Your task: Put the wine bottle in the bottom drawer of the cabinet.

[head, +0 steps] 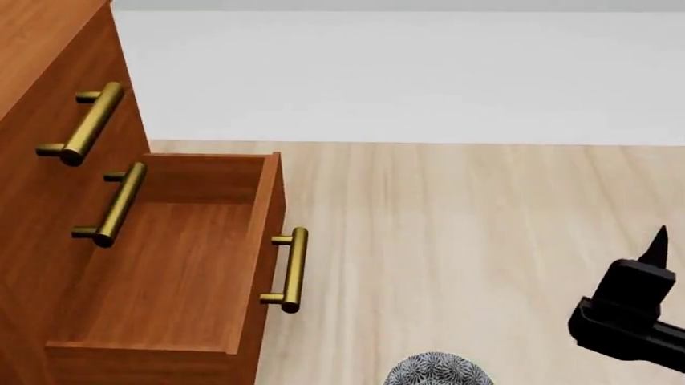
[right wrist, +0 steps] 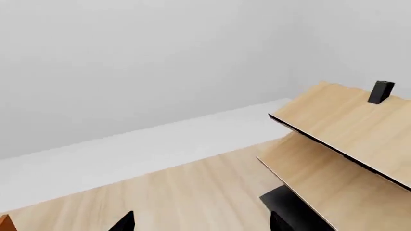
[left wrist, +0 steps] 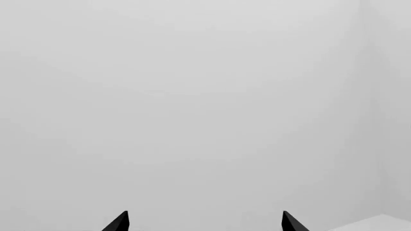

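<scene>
While the reddish-brown wooden bottom drawer (head: 160, 265) of the three-drawer cabinet (head: 43, 96) stood pulled out and empty, its brass bar handle (head: 289, 269) facing the pale plank floor (head: 460, 241), the wine bottle appeared in no view. Both the left gripper (left wrist: 205, 222) and right gripper (right wrist: 202, 222) had their black fingertips spread, holding nothing. Judged step: locating the bottle, perhaps near the pale wood rack (right wrist: 347, 144). No writing was legible

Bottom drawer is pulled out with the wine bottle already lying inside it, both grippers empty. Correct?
Not quite. The head view shows the bottom drawer pulled out but holding nothing; no wine bottle appears in any view. Both the left gripper and right gripper are indeed empty.
</scene>
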